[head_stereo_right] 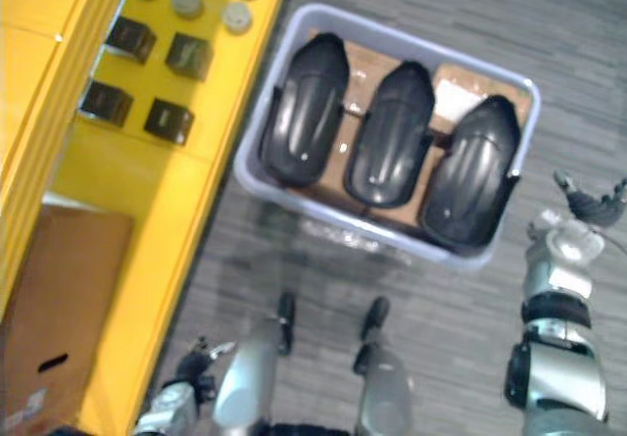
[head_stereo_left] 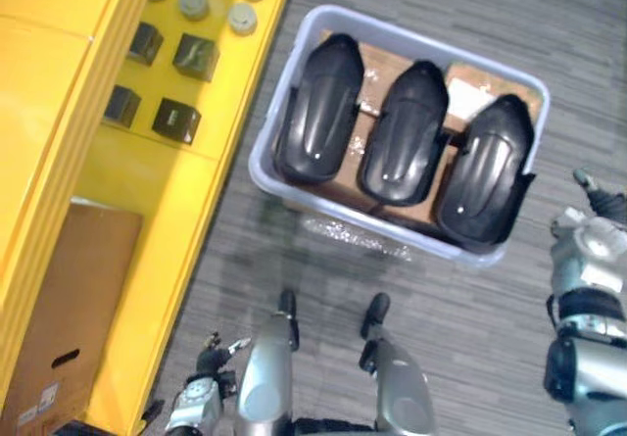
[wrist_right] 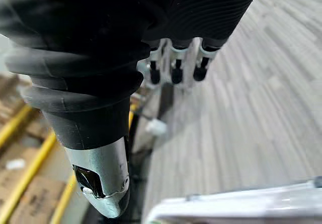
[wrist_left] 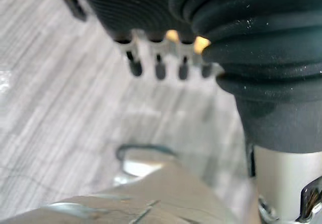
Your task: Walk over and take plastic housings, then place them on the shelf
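Note:
Three black plastic housings lie side by side in a pale bin (head_stereo_left: 372, 225) on the grey floor: the left one (head_stereo_left: 318, 113), the middle one (head_stereo_left: 402, 132) and the right one (head_stereo_left: 490, 171). They rest on brown cardboard inside it. My right hand (head_stereo_left: 596, 199) hangs to the right of the bin, apart from it, fingers (wrist_right: 175, 73) relaxed and holding nothing. My left hand (head_stereo_left: 211, 356) hangs low by the yellow shelf (head_stereo_left: 186, 191), its fingers (wrist_left: 160, 69) loose over bare floor.
The yellow shelf runs along the left, not touching the bin's left corner. On it sit several black cubes (head_stereo_left: 176, 120) and grey discs (head_stereo_left: 193, 3). A brown cardboard box (head_stereo_left: 73, 299) stands on its near end.

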You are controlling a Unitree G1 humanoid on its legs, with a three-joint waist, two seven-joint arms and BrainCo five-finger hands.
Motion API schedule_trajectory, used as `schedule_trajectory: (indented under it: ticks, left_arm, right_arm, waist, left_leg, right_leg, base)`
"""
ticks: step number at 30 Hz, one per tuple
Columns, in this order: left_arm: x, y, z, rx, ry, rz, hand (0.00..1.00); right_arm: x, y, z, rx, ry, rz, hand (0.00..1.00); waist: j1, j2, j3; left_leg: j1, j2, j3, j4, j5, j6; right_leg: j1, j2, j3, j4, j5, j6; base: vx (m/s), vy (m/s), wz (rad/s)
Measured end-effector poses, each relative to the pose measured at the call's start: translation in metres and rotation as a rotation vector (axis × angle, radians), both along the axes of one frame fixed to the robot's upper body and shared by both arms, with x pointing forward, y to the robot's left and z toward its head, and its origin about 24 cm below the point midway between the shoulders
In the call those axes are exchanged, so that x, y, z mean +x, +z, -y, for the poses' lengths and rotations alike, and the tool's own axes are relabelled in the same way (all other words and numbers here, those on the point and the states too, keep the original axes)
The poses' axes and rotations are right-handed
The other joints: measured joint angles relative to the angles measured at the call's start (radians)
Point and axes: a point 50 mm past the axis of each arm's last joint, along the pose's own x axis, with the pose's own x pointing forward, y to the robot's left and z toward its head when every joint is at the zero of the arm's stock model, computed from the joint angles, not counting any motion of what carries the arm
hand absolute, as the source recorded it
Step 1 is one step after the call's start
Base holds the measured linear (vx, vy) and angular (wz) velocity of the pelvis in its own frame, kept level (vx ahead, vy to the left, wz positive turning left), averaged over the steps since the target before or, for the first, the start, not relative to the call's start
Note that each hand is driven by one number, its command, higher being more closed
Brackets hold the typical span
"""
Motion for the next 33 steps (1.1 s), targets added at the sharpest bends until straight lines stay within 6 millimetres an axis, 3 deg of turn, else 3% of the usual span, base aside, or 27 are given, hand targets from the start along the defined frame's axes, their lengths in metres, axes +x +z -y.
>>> schedule_trajectory:
  ticks: [4, 10, 19, 33]
  left_arm:
    - [-0.001, -0.002, 0.004, -0.017, -0.001, 0.002, 0.00]
    - [-0.002, -0.003, 0.010, -0.057, 0.026, 0.013, 0.00]
    - [0.008, 0.000, 0.026, -0.122, 0.037, 0.070, 0.00]
    - [0.018, 0.008, 0.032, -0.161, 0.057, 0.152, 0.00]
  right_arm:
    - [0.003, 0.009, 0.008, 0.001, 0.002, -0.061, 0.00]
    - [0.000, 0.007, 0.017, 0.034, 0.002, -0.134, 0.00]
    - [-0.006, -0.001, 0.025, 0.090, 0.032, -0.222, 0.00]
    - [-0.005, 0.028, 0.027, -0.087, -0.118, -0.234, 0.00]
  waist:
    - [0.002, 0.021, 0.009]
    - [0.004, 0.047, 0.013]
    - [0.024, 0.119, 0.012]
    - [0.038, 0.130, 0.007]
  left_leg:
    - [-0.026, -0.006, -0.008, 0.027, 0.001, 0.002]
    - [-0.084, -0.012, -0.022, 0.059, 0.005, 0.012]
    - [-0.195, -0.038, -0.044, 0.100, 0.021, 0.034]
    - [-0.271, -0.045, -0.049, 0.146, 0.030, 0.035]
  right_leg:
    - [-0.032, -0.014, -0.002, 0.051, -0.022, 0.003]
    - [-0.083, -0.026, -0.013, 0.100, -0.029, 0.003]
    - [-0.197, -0.073, -0.024, 0.195, -0.048, 0.007]
    - [-0.297, -0.104, -0.020, 0.314, -0.089, -0.003]
  base:
    - [-0.07, 0.018, 0.05]
    - [-0.07, 0.028, 0.08]
    - [-0.05, 0.033, 0.11]
    - [-0.02, -0.007, 0.03]
